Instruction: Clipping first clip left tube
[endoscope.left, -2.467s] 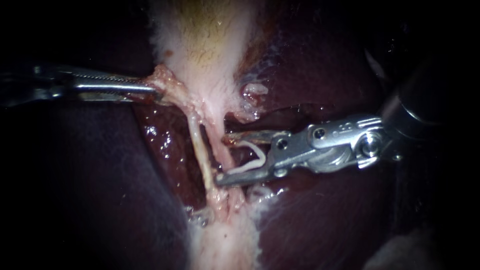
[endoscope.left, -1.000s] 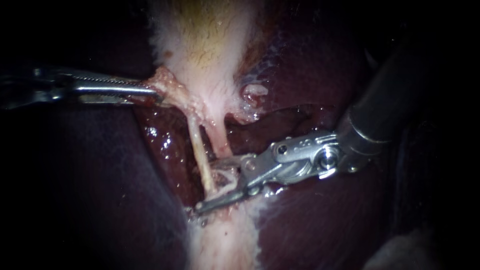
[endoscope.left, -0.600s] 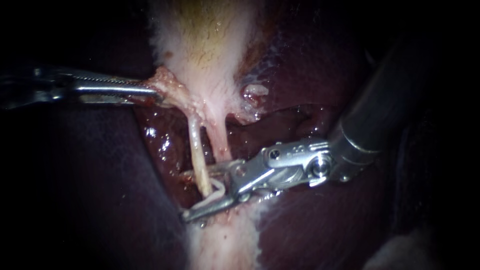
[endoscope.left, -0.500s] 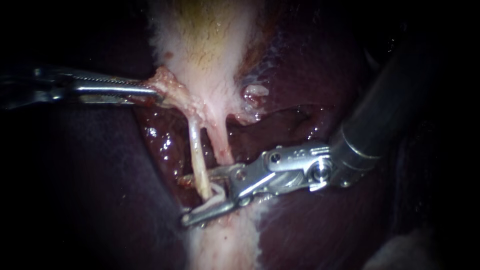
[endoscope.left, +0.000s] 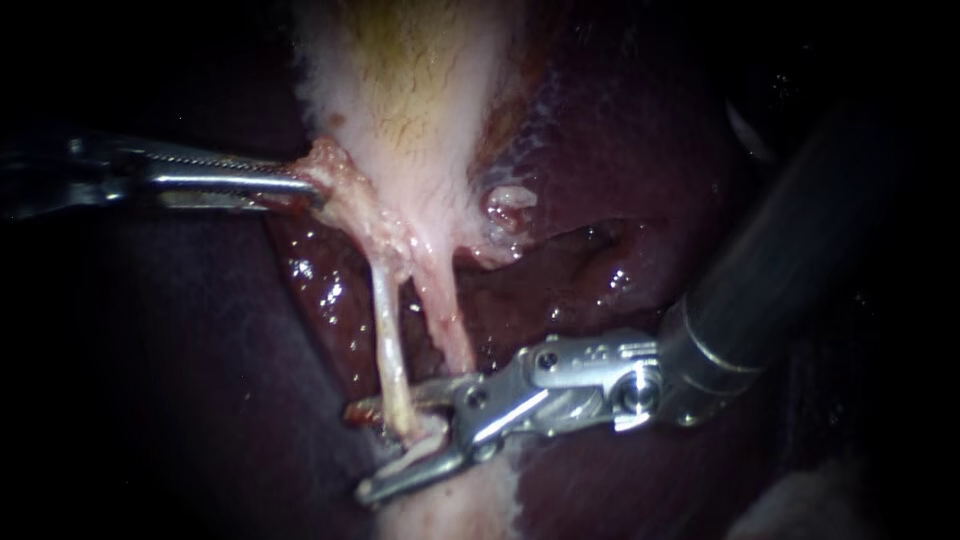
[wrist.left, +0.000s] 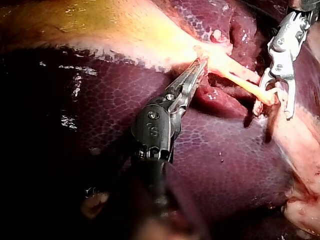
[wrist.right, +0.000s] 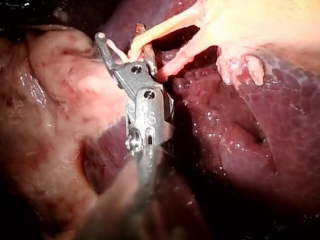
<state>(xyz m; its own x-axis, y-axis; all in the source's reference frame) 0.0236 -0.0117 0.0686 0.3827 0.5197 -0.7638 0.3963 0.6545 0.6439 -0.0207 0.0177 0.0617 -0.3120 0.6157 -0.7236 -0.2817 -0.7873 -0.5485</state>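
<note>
Two instruments, two tubes and one clip show. The left instrument, a thin steel shaft with a toothed tool, enters from the left of the frame. Its tool pinches the ragged pink edge of the gallbladder, which is pale and fuzzy-rimmed at top centre. The left tube is a smooth cream cord running down from that edge to lower centre. There it passes through the spread tool of the right instrument, which carries a white clip. The pinker right tube lies just beside it. Glossy dark liver lies bare on both sides.
</note>
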